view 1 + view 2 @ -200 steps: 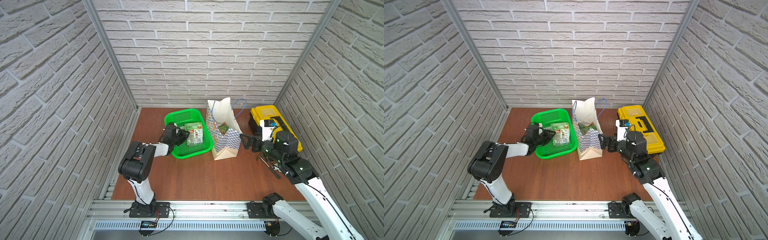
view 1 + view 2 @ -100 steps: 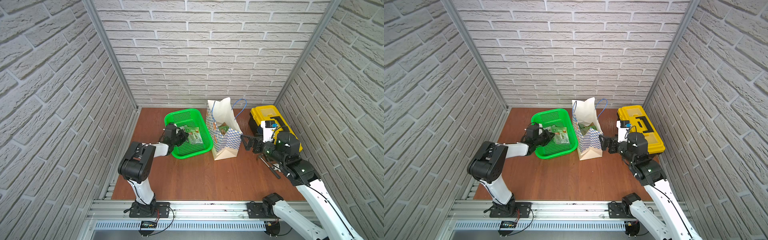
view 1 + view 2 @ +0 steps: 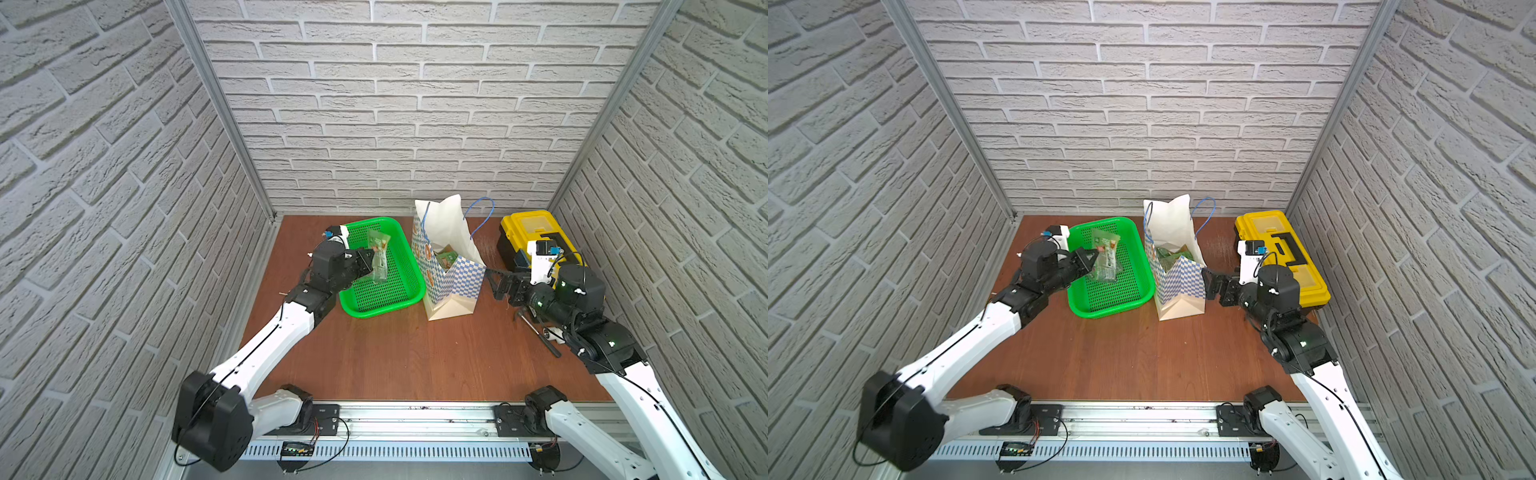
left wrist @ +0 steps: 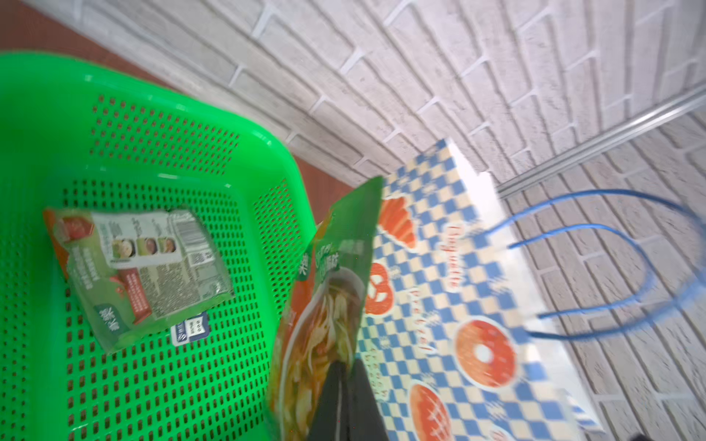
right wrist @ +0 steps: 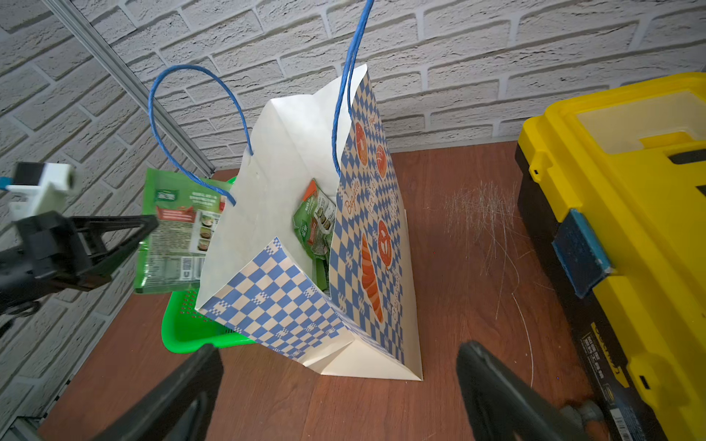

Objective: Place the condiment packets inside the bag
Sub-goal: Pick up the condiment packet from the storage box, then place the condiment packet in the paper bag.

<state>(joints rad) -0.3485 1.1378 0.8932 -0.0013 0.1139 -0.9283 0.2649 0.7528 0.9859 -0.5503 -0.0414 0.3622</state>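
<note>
Condiment packets sit in three places. Several green ones stand inside the bag, and in both top views they show through its open mouth. The bag stands upright on the tabletop between the green basket and the yellow toolbox, with its blue cord handles arching above the rim.

One green held packet, printed with a bowl of food, is clamped in the left end effector. The jaws are pressed together on its side edge. It hangs upright and clear of the basket floor, over the basket and not over the bag's mouth. In the left wrist view its top corner overlaps the checkered side of the bag, but the top views show it apart from the bag.

Another loose packet lies flat on the perforated floor of the basket, back side up, showing a barcode and small print. It partly covers a small blue-and-white label.

The right end effector sits low over the tabletop, just beside the side of the bag that faces the toolbox. Its jaws are spread wide with nothing between them. Whether a fingertip touches the paper cannot be told
</note>
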